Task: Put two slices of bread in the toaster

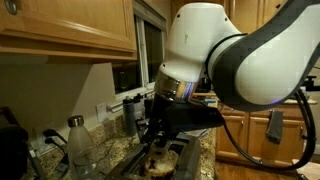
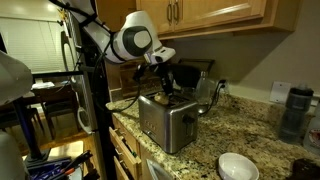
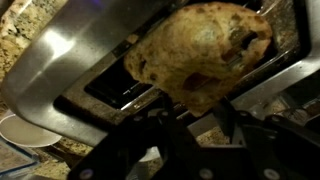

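The slice of bread sits over the dark slots of the toaster, toward 1 o'clock in the wrist view, right where it must drop in. The gripper is at 6 o'clock, a finger each side of the bread's edge. Pinching or not, I cannot tell.

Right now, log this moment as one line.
gripper: astride slice of bread, grip unclear | slice: over toaster slots | toaster: on granite counter

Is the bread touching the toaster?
Cannot tell. In the wrist view the bread overlaps the toaster slots, but neither contact nor a gap shows plainly.
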You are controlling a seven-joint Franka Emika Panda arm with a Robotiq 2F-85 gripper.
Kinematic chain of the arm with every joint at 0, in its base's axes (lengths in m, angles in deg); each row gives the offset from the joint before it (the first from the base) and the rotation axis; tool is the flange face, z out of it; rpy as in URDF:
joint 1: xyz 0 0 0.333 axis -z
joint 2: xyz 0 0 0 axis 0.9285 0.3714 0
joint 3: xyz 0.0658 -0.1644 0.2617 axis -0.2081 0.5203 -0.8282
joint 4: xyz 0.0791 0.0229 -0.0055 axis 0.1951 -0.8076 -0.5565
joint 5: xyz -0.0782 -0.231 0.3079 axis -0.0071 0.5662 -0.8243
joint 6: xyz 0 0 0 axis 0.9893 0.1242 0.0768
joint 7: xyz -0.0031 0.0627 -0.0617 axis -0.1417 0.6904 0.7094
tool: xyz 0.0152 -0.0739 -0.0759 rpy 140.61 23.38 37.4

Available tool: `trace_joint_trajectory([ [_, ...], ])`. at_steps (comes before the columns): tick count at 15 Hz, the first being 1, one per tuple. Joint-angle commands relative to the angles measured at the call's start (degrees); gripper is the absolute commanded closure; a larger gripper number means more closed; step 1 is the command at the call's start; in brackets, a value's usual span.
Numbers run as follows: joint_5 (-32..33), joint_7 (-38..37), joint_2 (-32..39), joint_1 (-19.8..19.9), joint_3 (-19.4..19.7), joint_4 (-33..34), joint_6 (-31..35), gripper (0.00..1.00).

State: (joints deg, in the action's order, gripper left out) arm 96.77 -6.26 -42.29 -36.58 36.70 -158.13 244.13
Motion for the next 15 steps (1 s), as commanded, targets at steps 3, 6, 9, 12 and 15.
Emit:
trace_joint_trajectory([
  [3, 3.48, -4.04, 0.38, 1.95, -1.56, 1.22, -1.76, 0.85],
  [6, 3.55, -4.42, -0.55, 2.08, -1.23, 1.08, -0.48, 0.93],
  [9, 2.85, -3.96, -1.17, 1.97, -0.69, 0.65, 0.67, 0.9],
  [12, 2.64, -3.76, -1.52, 2.1, -0.38, 0.31, 1.36, 0.91],
  [15, 2.21, -3.39, -1.79, 2.21, 0.01, 0.15, 2.23, 0.9],
])
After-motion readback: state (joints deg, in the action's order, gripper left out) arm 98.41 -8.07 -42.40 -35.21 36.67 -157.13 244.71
